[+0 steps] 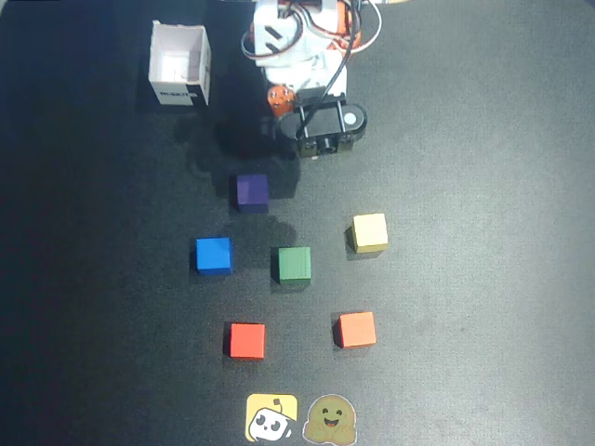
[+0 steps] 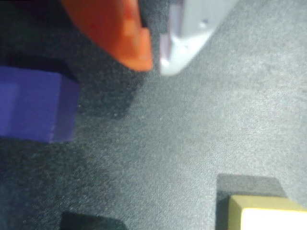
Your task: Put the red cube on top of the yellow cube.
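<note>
Overhead view: red cube (image 1: 247, 340) near-left on the counter (image 1: 483, 279), beside its orange-red cube (image 1: 356, 329). Claw (image 2: 156, 61) far, nearly closed, empty. Risk: grabbing the lookalike.

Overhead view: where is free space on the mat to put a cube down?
Free: right of the yellow cube and orange cube, and left of the blue cube. Crowded: the middle, around the green cube, and near the arm's base.
</note>
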